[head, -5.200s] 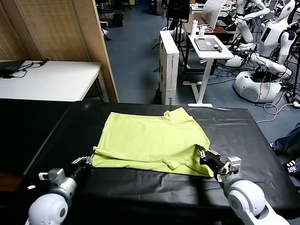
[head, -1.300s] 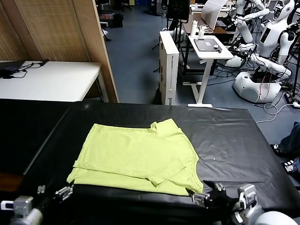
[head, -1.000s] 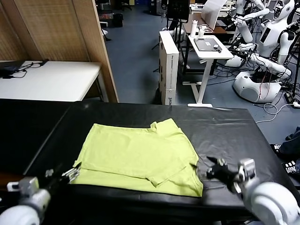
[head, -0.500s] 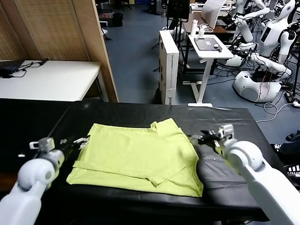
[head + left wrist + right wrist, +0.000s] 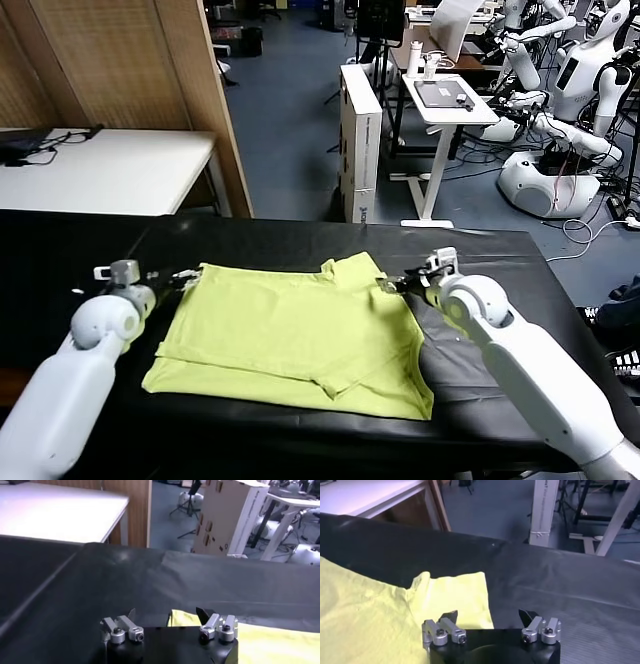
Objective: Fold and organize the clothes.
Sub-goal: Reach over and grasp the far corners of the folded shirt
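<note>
Head view, T-shirt: the lime T-shirt [image 5: 295,335] lies partly folded on the black-draped counter [image 5: 500,270], a sleeve at its far right corner.
Head view, left claw: the left claw [image 5: 180,281] sits at the T-shirt's far left corner, released, nothing gripped.
Head view, right claw: the right claw [image 5: 397,285] sits at the T-shirt's far right sleeve, also released.
Left wrist view: the left claw [image 5: 167,615] stands spread above the dark counter [image 5: 100,580], one fingertip over the T-shirt [image 5: 270,642] edge.
Right wrist view: the right claw [image 5: 488,617] stands spread, one fingertip over the T-shirt [image 5: 380,615] sleeve, the other over bare counter [image 5: 580,590].
Background: a white table [image 5: 100,170] stands beyond the T-shirt's left side.
</note>
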Controlling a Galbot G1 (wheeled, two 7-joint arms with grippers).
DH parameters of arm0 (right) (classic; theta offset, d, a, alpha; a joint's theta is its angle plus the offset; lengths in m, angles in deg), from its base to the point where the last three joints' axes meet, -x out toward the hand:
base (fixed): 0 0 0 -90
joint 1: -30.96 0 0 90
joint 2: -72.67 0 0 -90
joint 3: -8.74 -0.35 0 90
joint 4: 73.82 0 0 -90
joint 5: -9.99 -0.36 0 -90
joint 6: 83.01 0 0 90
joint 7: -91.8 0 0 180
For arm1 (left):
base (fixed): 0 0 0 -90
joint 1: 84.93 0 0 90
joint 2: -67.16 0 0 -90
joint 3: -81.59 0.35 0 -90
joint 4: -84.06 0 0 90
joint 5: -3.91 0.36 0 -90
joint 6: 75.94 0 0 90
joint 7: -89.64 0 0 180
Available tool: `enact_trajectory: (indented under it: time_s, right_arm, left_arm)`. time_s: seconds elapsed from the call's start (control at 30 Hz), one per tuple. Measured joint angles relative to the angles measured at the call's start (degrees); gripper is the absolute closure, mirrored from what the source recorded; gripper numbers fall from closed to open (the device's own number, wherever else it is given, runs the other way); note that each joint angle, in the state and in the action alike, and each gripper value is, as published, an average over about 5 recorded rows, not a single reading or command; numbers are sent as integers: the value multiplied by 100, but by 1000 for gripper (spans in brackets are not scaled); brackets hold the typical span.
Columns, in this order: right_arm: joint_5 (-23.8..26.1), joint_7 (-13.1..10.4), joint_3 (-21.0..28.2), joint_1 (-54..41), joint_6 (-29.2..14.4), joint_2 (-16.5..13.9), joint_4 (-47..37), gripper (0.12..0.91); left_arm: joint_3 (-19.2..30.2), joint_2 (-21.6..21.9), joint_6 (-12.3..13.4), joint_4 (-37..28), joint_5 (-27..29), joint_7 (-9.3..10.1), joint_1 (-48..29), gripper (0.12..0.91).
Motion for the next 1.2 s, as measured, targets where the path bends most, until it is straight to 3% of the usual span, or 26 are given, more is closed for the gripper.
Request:
enact_trajectory:
  time_s: [0.17,0.27,0.6,0.67,0.77,0.83,0.93,1.2]
  right_arm:
    - [-15,-10,2,-5,0,13,-23,130]
    - [-16,-5,12,9,0,21,-27,190]
    - [-15,24,37,41,0,29,-56,645]
    - [-13,26,39,52,0,31,-52,757]
    - [18,56,21,80,0,33,-35,859]
    - [55,106,-12,113,0,31,-6,883]
    - [85,200,-89,187,-12,8,71,886]
    - [31,284,-338,458,-454,-186,426,886]
  left_arm:
    - [138,-89,-6,-162,52,-2,-143,126]
    - [210,-117,-4,-237,100,-14,-197,148]
    - [292,-158,18,-316,237,-99,-198,376]
    - [298,-157,19,-317,252,-109,-193,470]
    - [305,-155,15,-315,263,-122,-184,653]
    - [307,-153,7,-307,268,-132,-177,751]
    - [304,-149,-4,-278,278,-145,-163,821]
    - [189,-6,-16,-22,124,-97,-33,873]
